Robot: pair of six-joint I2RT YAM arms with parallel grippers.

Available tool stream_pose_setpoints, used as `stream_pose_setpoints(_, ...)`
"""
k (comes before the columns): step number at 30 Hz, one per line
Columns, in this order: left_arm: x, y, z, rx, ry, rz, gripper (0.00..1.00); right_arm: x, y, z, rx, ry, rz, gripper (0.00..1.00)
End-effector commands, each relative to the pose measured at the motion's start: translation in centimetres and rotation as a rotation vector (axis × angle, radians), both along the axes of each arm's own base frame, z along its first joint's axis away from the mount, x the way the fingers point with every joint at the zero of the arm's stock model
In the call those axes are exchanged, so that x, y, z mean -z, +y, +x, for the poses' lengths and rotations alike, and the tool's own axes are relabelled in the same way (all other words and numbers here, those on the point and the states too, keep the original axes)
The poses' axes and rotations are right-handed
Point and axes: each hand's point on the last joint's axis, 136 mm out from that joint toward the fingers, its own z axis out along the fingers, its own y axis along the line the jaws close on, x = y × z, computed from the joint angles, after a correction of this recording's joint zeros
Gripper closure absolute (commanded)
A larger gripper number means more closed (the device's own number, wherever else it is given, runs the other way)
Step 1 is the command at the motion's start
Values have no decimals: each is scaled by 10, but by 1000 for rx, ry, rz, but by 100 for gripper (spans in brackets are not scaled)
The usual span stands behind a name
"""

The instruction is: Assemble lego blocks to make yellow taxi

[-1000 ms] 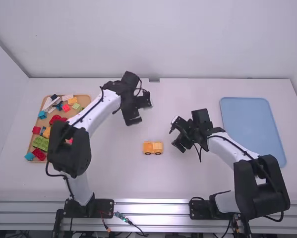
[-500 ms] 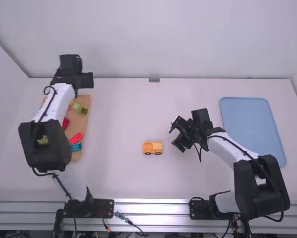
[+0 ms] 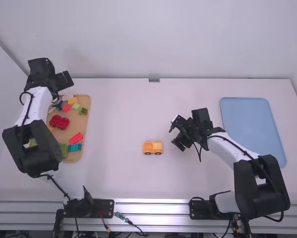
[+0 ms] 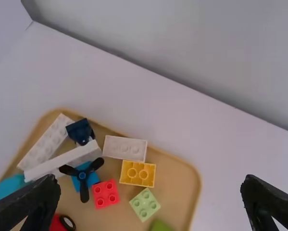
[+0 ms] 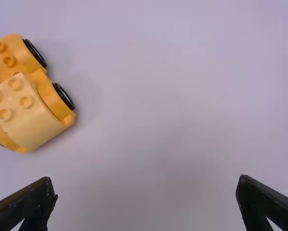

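My left gripper point(image 3: 64, 82) is over the far end of the wooden tray point(image 3: 87, 111); in the left wrist view the left gripper point(image 4: 151, 202) stands open with nothing between its fingers. Inside the tray, a yellow brick point(image 4: 138, 173) lies beside a white brick point(image 4: 125, 148), a red one point(image 4: 106, 194) and a light green one point(image 4: 144, 204). A yellow-orange wheeled car base with a paler block on one end point(image 3: 152, 148) sits mid-table. To its right is my right gripper point(image 3: 177, 134). That right gripper point(image 5: 146, 197) is open and empty, with the car body point(image 5: 31, 110) off to one side.
The tray also holds a red car piece point(image 3: 59, 122), a blue brick point(image 3: 75, 147), a black propeller point(image 4: 83, 173) and several other blocks. On the table's right side lies a flat blue mat or tray point(image 3: 252, 130). A wall runs along the table's far edge.
From near the table's middle, my left arm has swung left and over to the tray's far end. The right arm and the yellow car have stayed put.
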Motion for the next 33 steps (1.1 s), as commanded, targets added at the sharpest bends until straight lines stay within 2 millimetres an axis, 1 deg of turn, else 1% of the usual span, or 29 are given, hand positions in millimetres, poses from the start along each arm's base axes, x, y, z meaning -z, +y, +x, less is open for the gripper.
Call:
stream_pose_setpoints(1,-22,-10,9,44,-48,2,1,-11,3,5,-1,-29,12,1)
stream_pose_setpoints(3,-27,-13,13,60,-63,15,1,-10,1,5,4,-26,3,1)
stream_pose_setpoints(6,-38,-10,19,51,-108,28,1,-8,-1,4,11,-19,-11,1)
stream_pose_setpoints(10,-47,-7,21,45,-125,35,1,-8,-1,4,10,-20,-11,1)
stream_pose_setpoints(13,-47,-8,20,44,-109,29,1,-8,-1,5,11,-24,-10,1)
stream_pose_setpoints(15,-42,-13,20,50,-80,21,1,-9,-1,6,12,-31,-8,1)
stream_pose_setpoints(17,-37,-12,19,47,-58,15,1,-10,0,7,11,-35,-6,1)
stream_pose_setpoints(19,-25,-14,16,52,0,-15,1,-12,0,10,13,-50,-5,1)
stream_pose_setpoints(20,-15,-12,14,47,41,-31,1,-12,0,10,12,-53,-4,1)
stream_pose_setpoints(22,-3,-12,16,49,81,-47,1,-12,0,10,12,-53,-4,1)
stream_pose_setpoints(23,3,-13,20,53,98,-54,1,-12,0,10,13,-52,-5,1)
stream_pose_setpoints(24,17,-15,28,61,133,-67,1,-12,0,10,12,-51,-5,1)
stream_pose_setpoints(25,19,-16,29,62,138,-69,1,-12,0,10,12,-51,-5,1)
stream_pose_setpoints(27,43,-19,42,75,212,-96,1,-13,0,11,12,-57,-3,1)
stream_pose_setpoints(28,47,-19,45,76,226,-101,1,-13,0,12,13,-61,-2,1)
stream_pose_setpoints(29,61,-19,51,80,266,-115,1,-14,1,14,13,-71,2,1)
stream_pose_setpoints(30,61,-19,51,80,266,-115,1,-14,1,14,13,-71,2,1)
stream_pose_setpoints(31,73,-19,55,81,298,-128,1,-15,2,15,11,-77,6,1)
stream_pose_setpoints(32,84,-16,52,73,341,-146,1,-16,3,16,9,-81,11,1)
stream_pose_setpoints(33,90,-14,49,66,370,-161,1,-17,4,16,14,-81,16,1)
